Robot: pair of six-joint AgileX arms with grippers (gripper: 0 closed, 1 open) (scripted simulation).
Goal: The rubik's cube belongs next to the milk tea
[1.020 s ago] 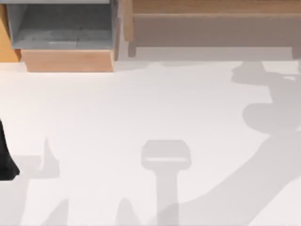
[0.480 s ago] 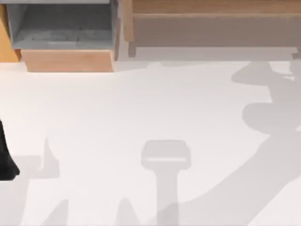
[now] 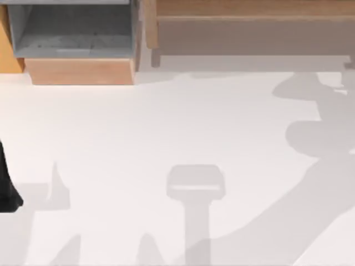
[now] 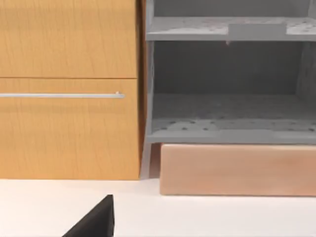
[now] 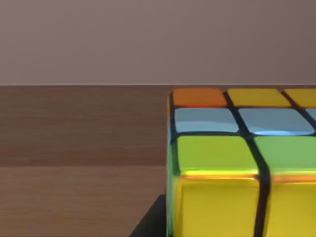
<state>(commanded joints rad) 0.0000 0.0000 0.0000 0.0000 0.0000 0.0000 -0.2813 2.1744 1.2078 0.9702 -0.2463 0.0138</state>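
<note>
Shadows at the desk's [image 3: 166, 127] right side have shifted a little: the pale patch at the bottom right corner is wider than a second ago, and a small brownish sliver [image 3: 351, 65] now sits at the right edge. Nothing else on the desk has changed

Left arm [image 3: 6, 185]: parked, a black shape at the left edge of the top view, same place as before. Left wrist view has a black wedge of the left tool [image 4: 96, 219] low over the white desk; cannot tell whether it is spread or pressed together. Facing it: orange cabinet [image 4: 69, 123] with a thin metal handle [image 4: 61, 95], grey shelf unit [image 4: 227, 113] just beside it, pale wood block [image 4: 237, 170] under the shelf

Cube [image 5: 237, 163]: close up in the right wrist view. Top face shows orange and yellow squares, then blue, then green; near face yellow. Brown wooden surface [image 5: 74, 148] lies beside and behind it, plain mauve wall beyond. Dark wedge [image 5: 150, 222] touches the cube's lower edge. Right tool's state: cannot tell

Top view, far side: long wooden unit [image 3: 249, 27] to the right of the shelf
</note>
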